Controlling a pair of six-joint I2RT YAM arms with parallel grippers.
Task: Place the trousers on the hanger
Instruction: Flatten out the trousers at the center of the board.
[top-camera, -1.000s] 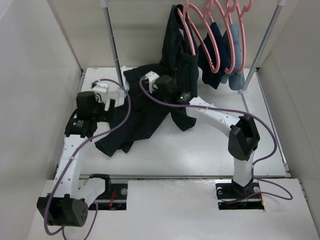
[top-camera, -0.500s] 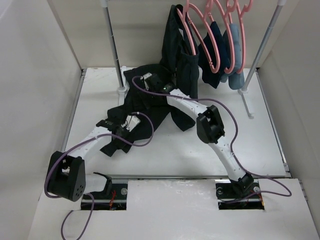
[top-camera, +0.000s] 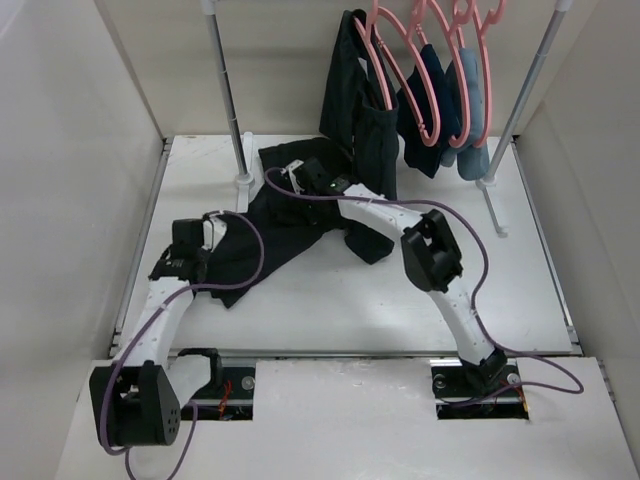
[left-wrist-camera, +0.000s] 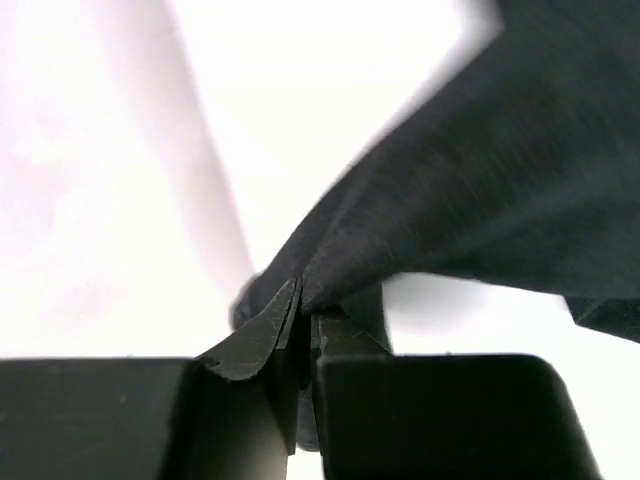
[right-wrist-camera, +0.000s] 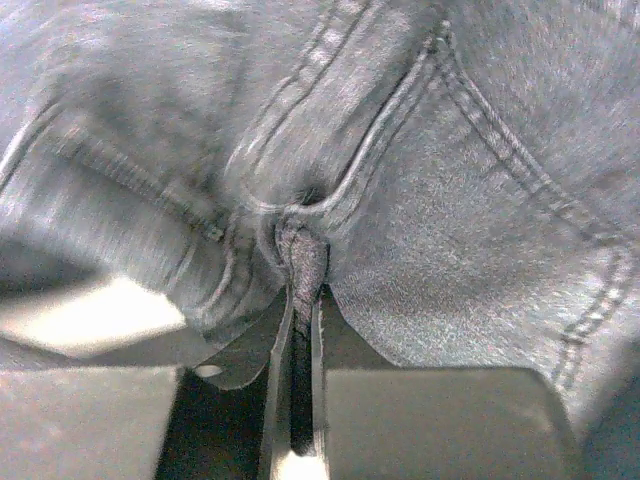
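Note:
The black trousers (top-camera: 290, 225) lie crumpled across the middle of the table. My left gripper (top-camera: 215, 228) is at their left edge, and in the left wrist view it (left-wrist-camera: 306, 310) is shut on a thin fold of the trousers (left-wrist-camera: 480, 180), lifted off the white table. My right gripper (top-camera: 293, 173) is at their far end. In the right wrist view it (right-wrist-camera: 302, 290) is shut on a pinched ridge of seamed cloth of the trousers (right-wrist-camera: 450, 200). Several pink hangers hang on the rail behind; the nearest hanger (top-camera: 385, 70) is up and right of the right gripper.
A shorter black garment (top-camera: 352, 100) hangs from the leftmost pink hanger down to the table. Navy (top-camera: 432, 95) and light-blue (top-camera: 475, 100) garments hang further right. Rack poles (top-camera: 228, 100) (top-camera: 520, 110) stand on the table, their feet (top-camera: 243, 181) near the trousers. White walls close both sides.
Both grippers have closed on the trousers. The left arm has drawn back to the left, pulling the trousers' near edge with it; the right gripper stayed at the far end.

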